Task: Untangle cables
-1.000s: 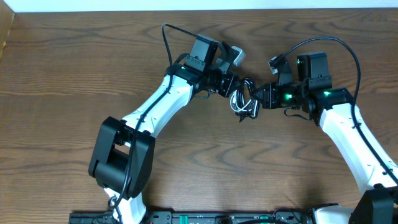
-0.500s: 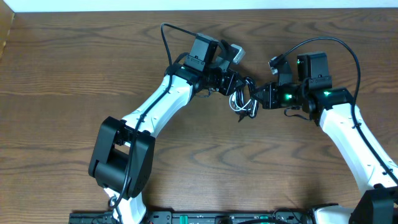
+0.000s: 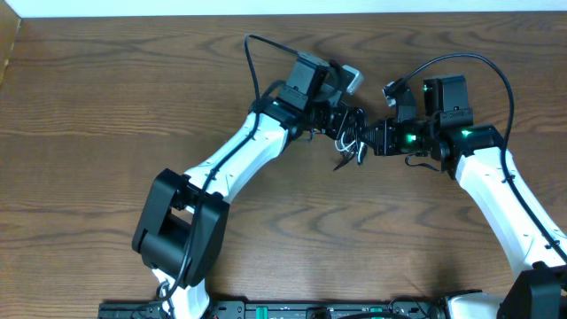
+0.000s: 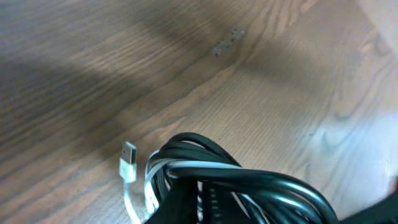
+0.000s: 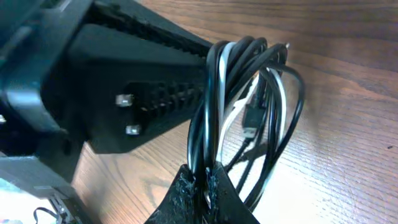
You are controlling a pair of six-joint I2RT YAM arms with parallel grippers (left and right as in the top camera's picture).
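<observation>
Counter: brown wooden counter (image 3: pixel 106 106) lies under both arms; I see nothing loose on it near the cables.
Left arm: white-and-black left arm (image 3: pixel 239 151) reaches diagonally from the near edge to the far middle.
Right arm: white-and-black right arm (image 3: pixel 496 190) comes in from the right side, so the two tools meet face to face.
Left tool: black left tool (image 3: pixel 339 118) is against the bundle from the left. Its ribbed finger (image 5: pixel 143 93) stands just behind the loops, but I cannot tell if it is spread or pressed together.
Right tool: black right tool (image 5: pixel 205 182) is pressed together, pinching several strands at the lower end of the loops. I think it anchors them so the other side can pull.
Cable bundle: coiled cable bundle (image 5: pixel 249 106) of thin black and white cords sits between the two tools and seems held a little above the counter.
Obstacles: the loops cross each other, and the left tool's body crowds them closely.
White plug: small flat white plug (image 4: pixel 128 160) hangs free at the bundle's edge, probably a good end to draw out.
Black plug: small black plug (image 5: pixel 250 121) hangs inside the loops and may catch when pulled.
</observation>
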